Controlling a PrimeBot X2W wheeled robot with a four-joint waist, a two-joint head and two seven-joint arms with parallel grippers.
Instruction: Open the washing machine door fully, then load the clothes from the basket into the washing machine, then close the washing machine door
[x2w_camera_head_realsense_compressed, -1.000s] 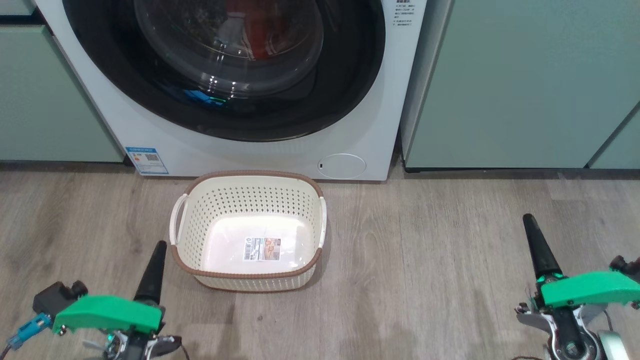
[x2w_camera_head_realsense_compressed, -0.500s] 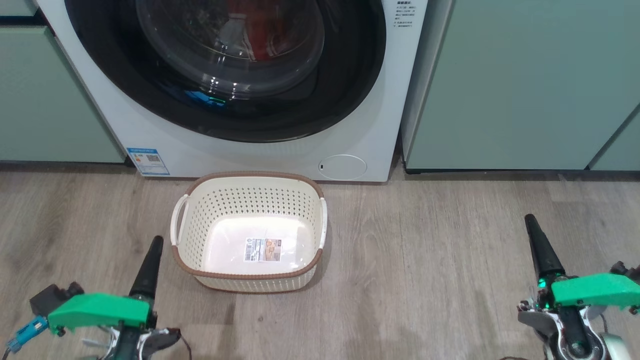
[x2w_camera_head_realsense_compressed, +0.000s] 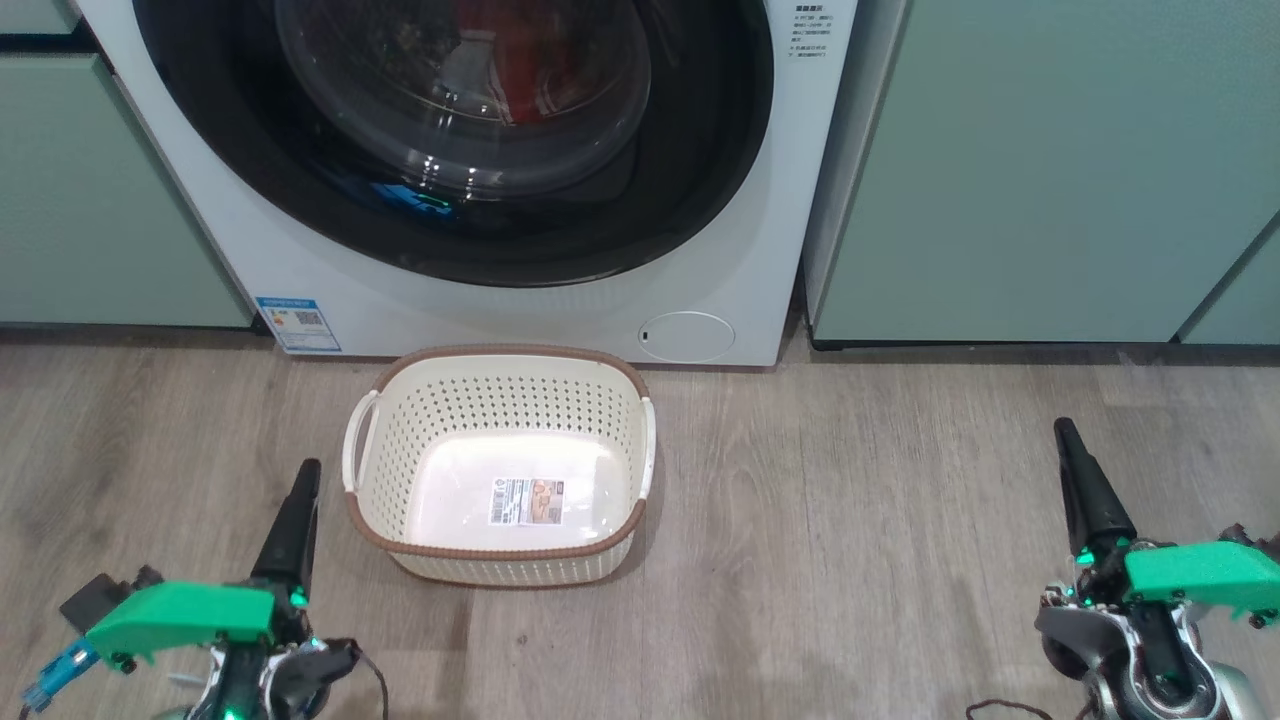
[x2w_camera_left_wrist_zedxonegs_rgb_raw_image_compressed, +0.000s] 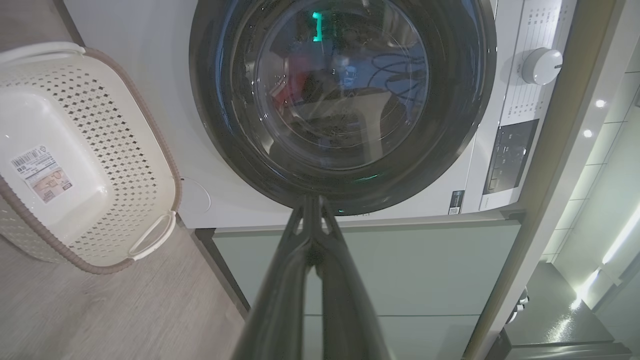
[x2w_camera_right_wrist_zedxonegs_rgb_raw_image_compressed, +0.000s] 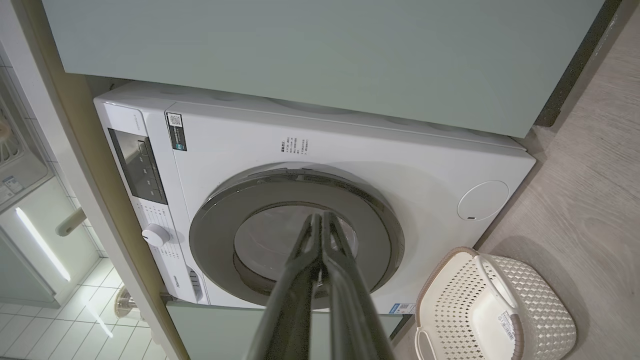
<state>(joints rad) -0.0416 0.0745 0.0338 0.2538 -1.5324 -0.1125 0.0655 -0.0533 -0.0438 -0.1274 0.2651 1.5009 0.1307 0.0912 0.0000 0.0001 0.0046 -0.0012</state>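
basket (x2w_camera_head_realsense_compressed: 520, 405) stands just beside left gripper (x2w_camera_head_realsense_compressed: 307, 475), not touching

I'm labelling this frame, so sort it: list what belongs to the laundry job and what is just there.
Job: big white front-loading washing machine; its round black-rimmed glass door, shut; red clothes behind the glass; empty cream perforated plastic basket with brown rim; left gripper and right gripper, both shut.
Just there: pale green cabinets; grey wood-look floor.
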